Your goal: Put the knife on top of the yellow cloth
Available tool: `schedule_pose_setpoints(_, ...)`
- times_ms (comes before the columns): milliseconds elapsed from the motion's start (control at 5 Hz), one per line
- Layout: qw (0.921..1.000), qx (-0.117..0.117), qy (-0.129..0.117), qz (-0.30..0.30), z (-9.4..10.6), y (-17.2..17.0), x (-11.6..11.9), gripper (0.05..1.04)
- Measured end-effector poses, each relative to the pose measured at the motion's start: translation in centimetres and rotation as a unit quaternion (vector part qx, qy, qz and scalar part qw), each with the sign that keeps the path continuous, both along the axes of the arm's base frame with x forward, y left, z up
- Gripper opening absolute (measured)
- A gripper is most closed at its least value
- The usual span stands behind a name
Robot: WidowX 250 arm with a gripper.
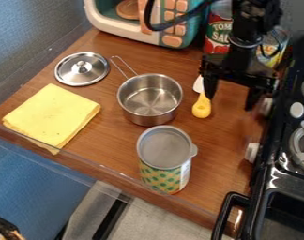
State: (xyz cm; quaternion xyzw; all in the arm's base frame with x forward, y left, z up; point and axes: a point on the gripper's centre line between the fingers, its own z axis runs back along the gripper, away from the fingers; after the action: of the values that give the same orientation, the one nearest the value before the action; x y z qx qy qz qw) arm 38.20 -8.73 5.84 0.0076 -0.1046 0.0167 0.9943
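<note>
1. Gripper [231, 102], black and two-fingered, hangs over the right side of the brown wooden counter [107, 150], and its fingers are spread wide, nothing pinched between them!
2. Down below, the toy knife with a yellow handle and white blade [201, 108] lies on the wood, right of the pot, close by one finger in this view; whether they touch, we can't tell.
3. Over on the left, the folded yellow cloth [51, 115] lies flat, well apart from the knife, and the knife is off it.
4. Centre stage, the open stainless steel pot [149, 101] stands upright, wire handle angled toward the round silver lid [82, 69], which lies knob up.
5. Nearer the front edge, the tall green-dotted cylindrical can [165, 176] stands upright.
6. And along the right, the black stove [264, 180] flanks the counter!
</note>
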Motion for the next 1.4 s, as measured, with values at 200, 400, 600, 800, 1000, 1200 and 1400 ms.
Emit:
schedule_pose_setpoints(200,1.0000,0.000,0.001,0.009,0.0,0.7,0.1,0.999)
schedule_pose_setpoints(400,0.9998,0.001,0.006,0.018,0.0,1.2,0.1,0.999)
schedule_pose_setpoints(600,0.9993,0.003,0.023,0.030,-1.0,1.8,0.1,0.999)
schedule_pose_setpoints(800,0.9989,0.005,0.028,0.036,-1.2,2.2,0.1,0.999)
schedule_pose_setpoints(1000,0.9981,0.010,0.042,0.044,-2.2,2.9,-0.1,0.999)
schedule_pose_setpoints(1200,0.9975,0.007,0.051,0.050,-2.6,3.1,-0.2,0.946)
schedule_pose_setpoints(1400,0.9974,0.003,0.056,0.046,-2.8,2.9,-0.4,0.654)
